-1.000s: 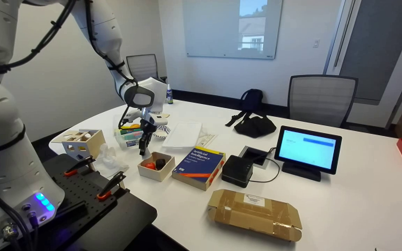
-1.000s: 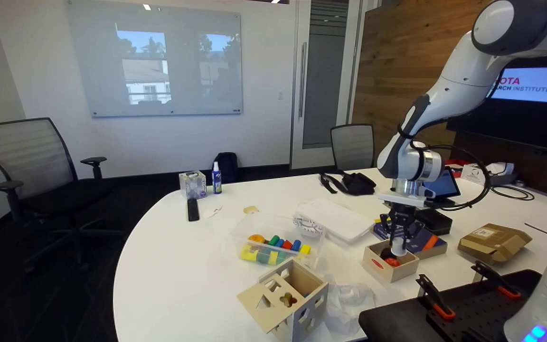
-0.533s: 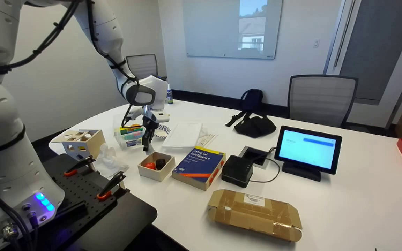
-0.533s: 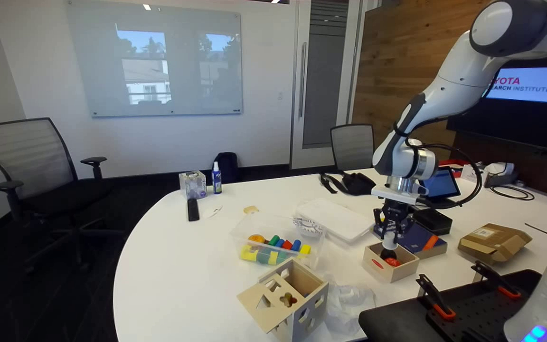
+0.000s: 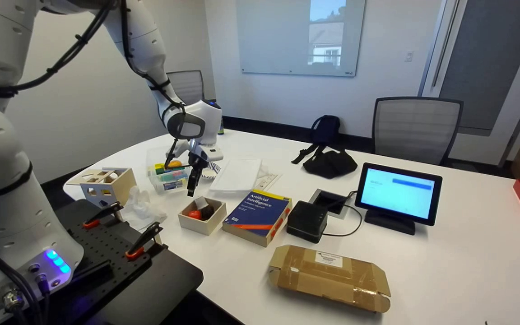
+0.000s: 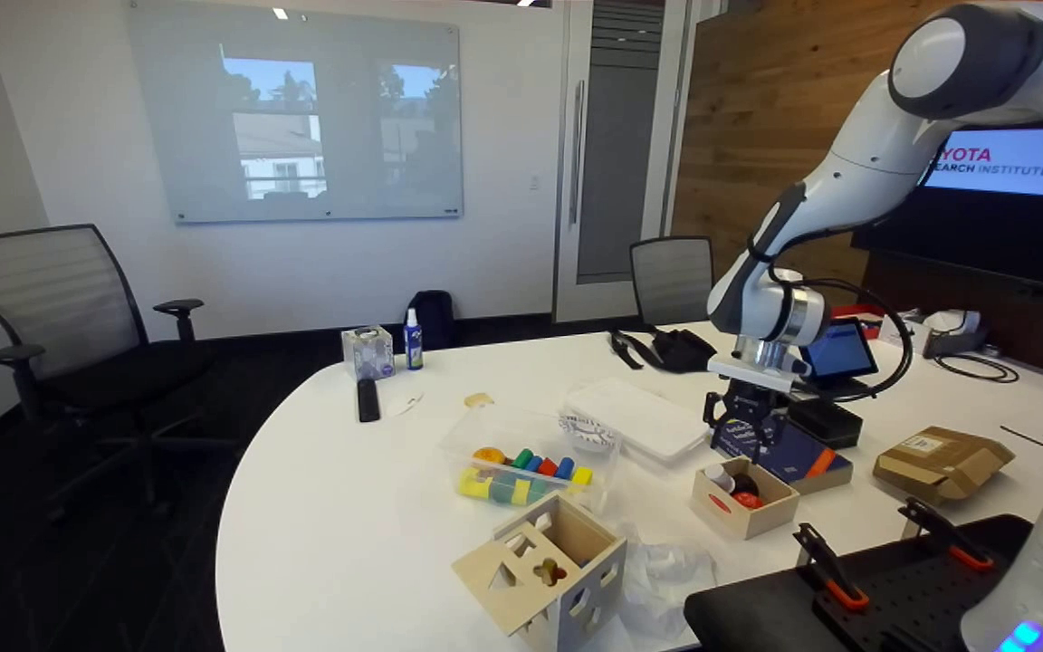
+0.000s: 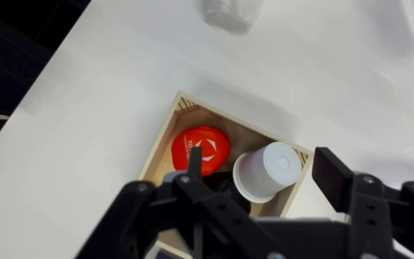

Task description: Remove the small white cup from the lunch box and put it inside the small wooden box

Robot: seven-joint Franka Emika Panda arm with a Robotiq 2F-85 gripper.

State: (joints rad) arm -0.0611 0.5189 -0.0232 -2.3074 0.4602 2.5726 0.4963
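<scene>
The small white cup (image 7: 268,171) lies tilted, bottom up, inside the small wooden box (image 6: 728,516). It leans in a corner beside a red round thing (image 7: 201,149) and a dark round one (image 6: 742,485). My gripper (image 7: 261,168) hovers over the box, its fingers (image 7: 331,176) spread wide and apart from the cup. In an exterior view the cup (image 5: 201,203) shows just below the gripper's black fingers (image 5: 192,187). The translucent container with colourful blocks, seemingly the lunch box (image 5: 155,184), stands on the table away from the gripper.
A blue book (image 5: 257,214) lies right beside the wooden box. Around them are a white tray (image 6: 639,417), a wooden shape sorter (image 6: 567,580), crumpled plastic (image 6: 666,580), a black device (image 5: 307,221) and a brown package (image 5: 327,275). Clamps (image 6: 834,566) stick up near the robot base.
The gripper held the cup over the wooden box a second ago, shifted a little, then opened. The cup has dropped into the box and tipped over.
</scene>
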